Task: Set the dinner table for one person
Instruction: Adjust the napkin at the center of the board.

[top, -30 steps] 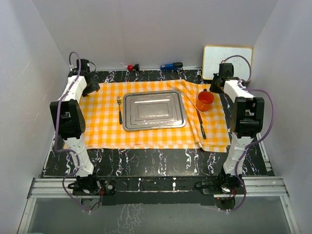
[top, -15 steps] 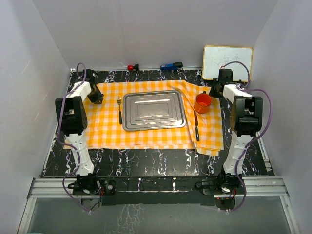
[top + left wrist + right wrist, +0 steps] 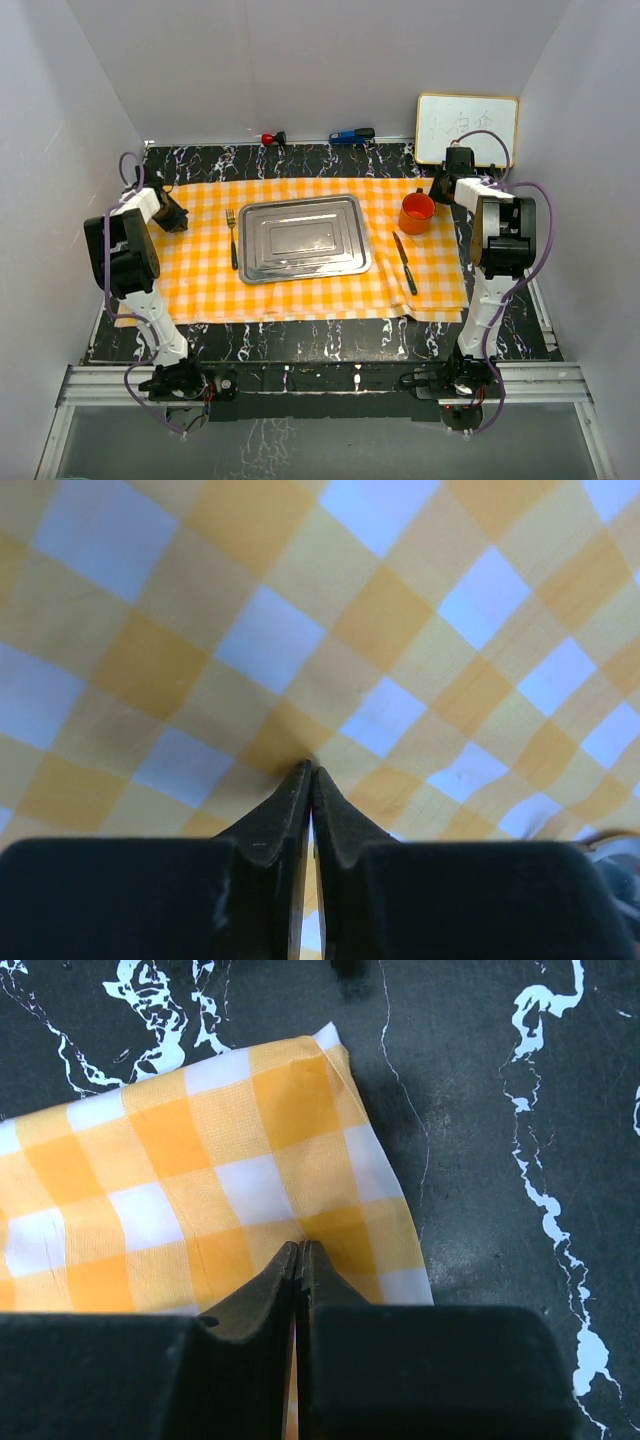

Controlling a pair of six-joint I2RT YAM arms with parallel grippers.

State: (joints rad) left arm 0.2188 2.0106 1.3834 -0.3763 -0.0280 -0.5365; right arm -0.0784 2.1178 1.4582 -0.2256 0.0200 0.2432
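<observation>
- Two pinches hold the orange-and-white checked cloth [image 3: 300, 295], which is spread over the black marbled tabletop [image 3: 330, 340]. The step in hand looks like straightening it.
- The left hand [image 3: 172, 218] has its jaws nipped together on the cloth, some way in from its left edge.
- On the cloth, the fork [image 3: 232, 238] lies just left of the steel tray [image 3: 300, 240], with the orange cup [image 3: 417, 212] and knife [image 3: 404, 263] to its right.
- The right hand [image 3: 441, 187] is clamped on the cloth near its far right corner.
- Next, probably an even, gentle outward pull, then release.
</observation>
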